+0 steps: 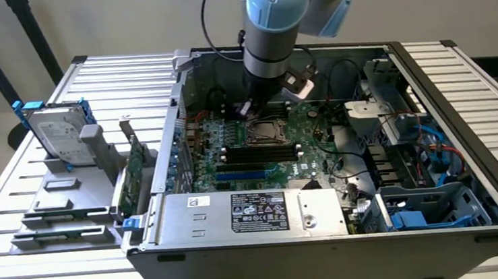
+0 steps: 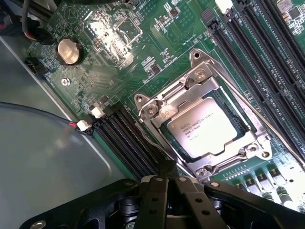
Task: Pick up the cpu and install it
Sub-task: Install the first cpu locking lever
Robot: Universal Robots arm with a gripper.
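In the exterior view, the arm reaches down into the open computer case [image 1: 469, 181], its gripper [image 1: 248, 110] hanging just above the green motherboard [image 1: 308, 144] near the far wall. The socket [image 1: 264, 131] sits just on the near side of the gripper, with black memory slots [image 1: 260, 153] beyond it toward the near edge. Outside the case, at the exterior view's left, a silver hard drive [image 1: 54, 135] in blue brackets stands in a grey rack on the slatted table [image 1: 2, 201]. In the wrist view, the cpu [image 2: 207, 129] lies flat inside the metal-framed socket [image 2: 157, 112], its dull silver top with printed text facing up. The gripper [image 2: 167, 179] is closed with its black fingers [image 2: 166, 171] pressed together, holding nothing, just beside the socket's edge. A round coin battery [image 2: 69, 51] sits well apart on the board.
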